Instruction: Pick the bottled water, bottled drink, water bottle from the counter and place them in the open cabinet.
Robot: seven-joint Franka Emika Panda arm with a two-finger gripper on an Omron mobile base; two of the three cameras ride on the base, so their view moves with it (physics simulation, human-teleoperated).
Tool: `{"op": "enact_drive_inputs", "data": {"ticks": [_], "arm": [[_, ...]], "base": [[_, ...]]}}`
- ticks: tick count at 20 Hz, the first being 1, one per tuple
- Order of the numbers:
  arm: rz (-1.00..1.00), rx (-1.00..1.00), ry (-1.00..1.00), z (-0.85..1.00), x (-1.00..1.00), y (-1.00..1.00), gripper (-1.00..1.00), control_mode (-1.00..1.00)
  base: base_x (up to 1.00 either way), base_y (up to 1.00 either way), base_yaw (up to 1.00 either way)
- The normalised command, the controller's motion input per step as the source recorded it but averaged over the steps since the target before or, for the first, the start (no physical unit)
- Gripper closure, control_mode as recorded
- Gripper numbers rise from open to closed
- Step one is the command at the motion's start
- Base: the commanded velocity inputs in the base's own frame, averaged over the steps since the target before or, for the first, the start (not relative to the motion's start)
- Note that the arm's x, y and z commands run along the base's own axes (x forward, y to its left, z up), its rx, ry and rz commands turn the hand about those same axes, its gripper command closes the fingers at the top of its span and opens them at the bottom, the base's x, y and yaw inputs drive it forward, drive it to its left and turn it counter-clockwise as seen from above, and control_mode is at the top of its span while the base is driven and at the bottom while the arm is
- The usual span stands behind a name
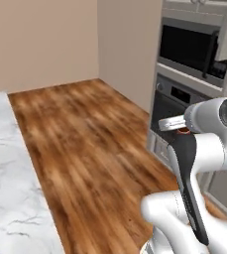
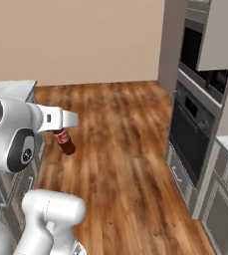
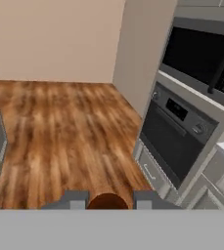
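While carried to the cabinet, pinching bottled drink (image 2: 64,141) tight in claw (image 2: 60,133), hanging below, so no fall.

Dark brown bottled drink (image 2: 64,141) with a red label in my hand (image 2: 60,130); beside me, white grey-veined marble table (image 1: 6,183); below, streaky brown wood floor (image 1: 95,149); beyond, black oven (image 3: 174,134).

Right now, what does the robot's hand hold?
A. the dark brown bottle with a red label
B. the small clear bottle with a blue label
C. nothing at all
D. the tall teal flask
A: in the right base view the hand is shut on the bottled drink, a dark brown bottle with a red label, carried above the wooden floor.
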Motion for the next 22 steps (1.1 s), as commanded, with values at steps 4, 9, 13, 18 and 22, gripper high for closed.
{"op": "enact_drive_inputs", "data": {"ticks": [4,9,13,18,22], "arm": [[0.0,0.0,0.0,0.0,0.0,0.0,1.0,1.0],[0.0,0.0,0.0,0.0,0.0,0.0,1.0,1.0],[0.0,0.0,0.0,0.0,0.0,0.0,1.0,1.0],[0.0,0.0,0.0,0.0,0.0,0.0,1.0,1.0],[0.0,0.0,0.0,0.0,0.0,0.0,1.0,1.0]], "base": [[0.0,-0.18,-0.56],[0.0,-0.2,-0.55],[0.0,-0.27,-0.53],[0.03,-0.19,-0.52],[0.34,-0.16,-0.5]]}}
